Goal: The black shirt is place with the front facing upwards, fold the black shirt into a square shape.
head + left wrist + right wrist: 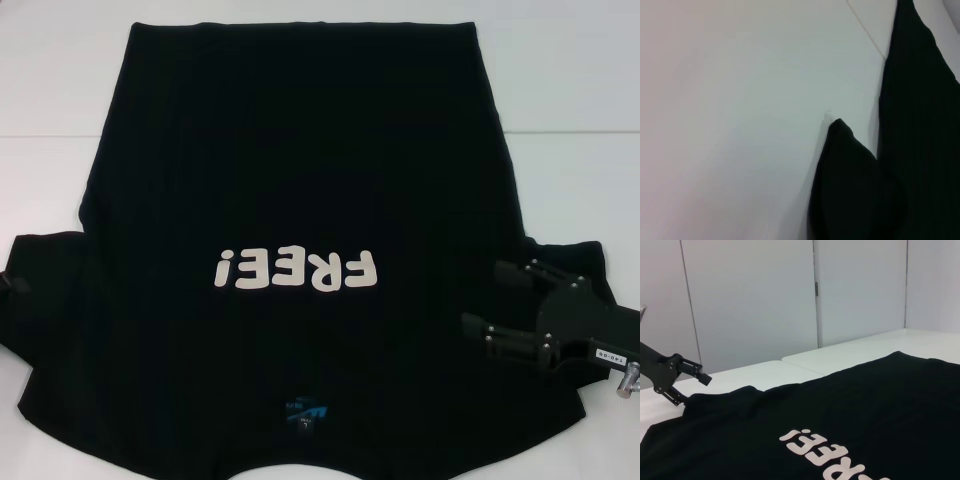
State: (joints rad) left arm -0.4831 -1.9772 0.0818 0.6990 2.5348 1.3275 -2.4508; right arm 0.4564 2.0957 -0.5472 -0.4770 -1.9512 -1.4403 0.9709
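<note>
A white bench (560,90) carries everything, a thin seam (580,132) running across its top, and pale wall panels (750,305) with a narrow vertical joint stand behind it.

The right gripper (492,298) is matte black throughout, built of two slim, flat-sided fingers (500,330) with small silver screw heads along them, joined to a blocky black body that bears a small white label with dark print and, next to it, a bright metal fitting. The left gripper (692,385), seen in the right wrist view, is the same matte black, with thin linked bars, small pale pivot screws and squared-off tips on its jaws
</note>
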